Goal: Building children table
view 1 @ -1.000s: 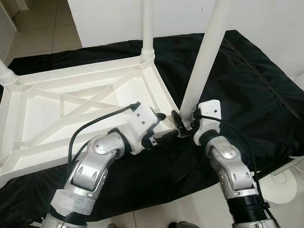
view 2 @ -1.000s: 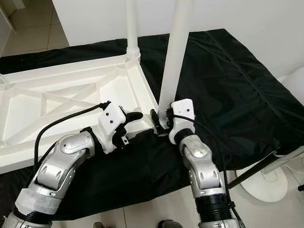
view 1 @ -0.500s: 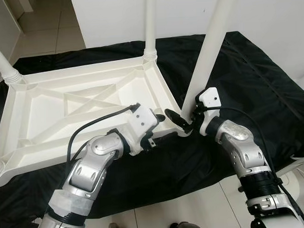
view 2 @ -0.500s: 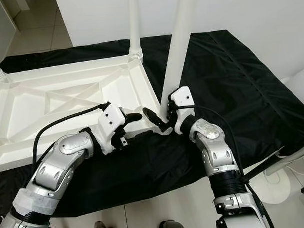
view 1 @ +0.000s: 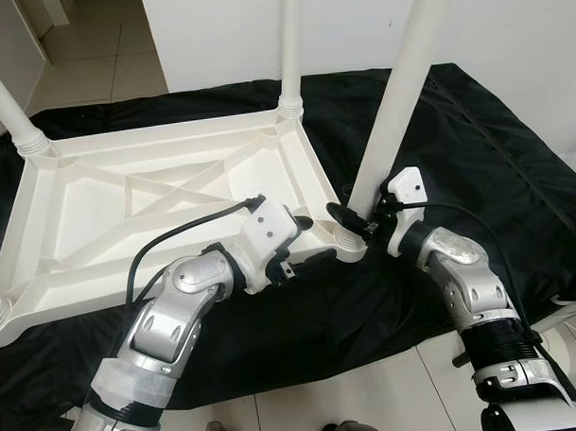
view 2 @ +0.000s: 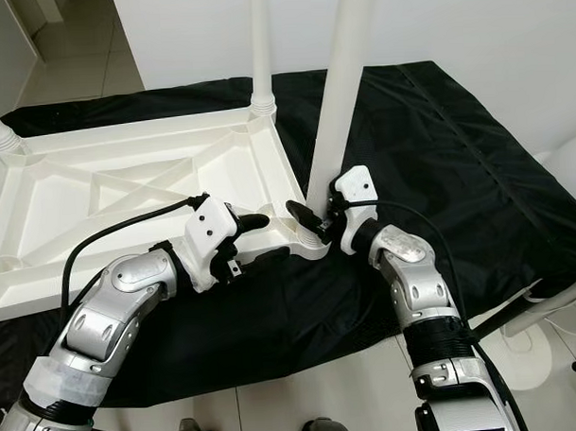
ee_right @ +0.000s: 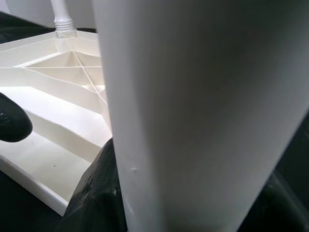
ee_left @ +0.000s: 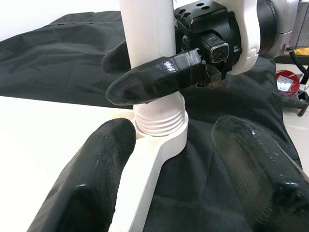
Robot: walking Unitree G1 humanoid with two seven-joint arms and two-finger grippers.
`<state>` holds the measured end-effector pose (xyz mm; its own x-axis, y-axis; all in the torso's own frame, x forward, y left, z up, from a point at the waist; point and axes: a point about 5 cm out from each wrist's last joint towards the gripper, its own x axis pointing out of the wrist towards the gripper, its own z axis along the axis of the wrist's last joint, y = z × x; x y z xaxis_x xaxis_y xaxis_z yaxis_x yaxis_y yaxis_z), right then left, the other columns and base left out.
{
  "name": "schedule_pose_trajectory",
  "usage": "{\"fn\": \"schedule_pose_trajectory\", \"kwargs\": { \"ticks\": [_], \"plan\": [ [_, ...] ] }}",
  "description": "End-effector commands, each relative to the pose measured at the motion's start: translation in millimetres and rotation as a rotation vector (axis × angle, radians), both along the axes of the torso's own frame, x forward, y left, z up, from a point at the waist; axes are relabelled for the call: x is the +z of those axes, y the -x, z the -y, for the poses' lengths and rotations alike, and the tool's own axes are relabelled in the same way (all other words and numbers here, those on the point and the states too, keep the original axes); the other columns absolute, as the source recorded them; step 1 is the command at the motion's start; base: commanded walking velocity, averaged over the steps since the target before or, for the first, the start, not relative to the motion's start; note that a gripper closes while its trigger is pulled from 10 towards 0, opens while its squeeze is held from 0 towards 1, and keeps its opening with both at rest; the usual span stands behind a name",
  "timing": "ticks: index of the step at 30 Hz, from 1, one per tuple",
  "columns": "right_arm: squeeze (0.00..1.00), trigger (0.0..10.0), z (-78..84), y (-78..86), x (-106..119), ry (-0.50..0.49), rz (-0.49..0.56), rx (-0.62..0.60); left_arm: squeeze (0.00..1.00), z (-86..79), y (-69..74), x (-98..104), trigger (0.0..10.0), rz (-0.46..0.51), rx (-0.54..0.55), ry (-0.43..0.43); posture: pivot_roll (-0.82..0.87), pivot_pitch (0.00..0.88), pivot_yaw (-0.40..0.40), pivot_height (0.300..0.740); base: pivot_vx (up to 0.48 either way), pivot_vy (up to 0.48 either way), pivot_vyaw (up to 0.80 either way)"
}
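On the black cloth (view 1: 475, 162), our right gripper (view 1: 356, 223) hugs the upright table leg (view 1: 398, 108) at center, while our left gripper (view 1: 308, 248) waits wide open beside the corner socket (ee_left: 161, 128).

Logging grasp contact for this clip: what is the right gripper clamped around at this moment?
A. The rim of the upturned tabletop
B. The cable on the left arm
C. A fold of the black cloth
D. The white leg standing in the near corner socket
D. The right gripper has its black fingers on either side of the white leg, just above the threaded base seated in the corner of the tabletop.
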<state>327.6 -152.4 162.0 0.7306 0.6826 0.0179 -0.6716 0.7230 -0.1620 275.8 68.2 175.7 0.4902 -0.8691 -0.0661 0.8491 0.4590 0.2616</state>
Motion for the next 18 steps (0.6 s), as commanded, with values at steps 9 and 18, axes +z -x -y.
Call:
{"fn": "schedule_pose_trajectory", "kwargs": {
  "ticks": [9,18],
  "plan": [
    [0.0,10.0,0.7,-5.6,-10.8,-0.109,-0.073,-0.271,0.0,0.6,1.5,-0.6,10.0,-0.004,-0.004,-0.001,-0.07,0.043,0.021,0.74,0.0,0.0,0.0],
    [0.0,10.0,-3.6,-3.9,-10.4,-0.192,-0.087,-0.483,0.0,0.7,2.1,-1.2,10.0,-0.007,-0.007,-0.001,-0.07,0.047,0.021,0.74,0.0,0.0,0.0]
  ]
}}
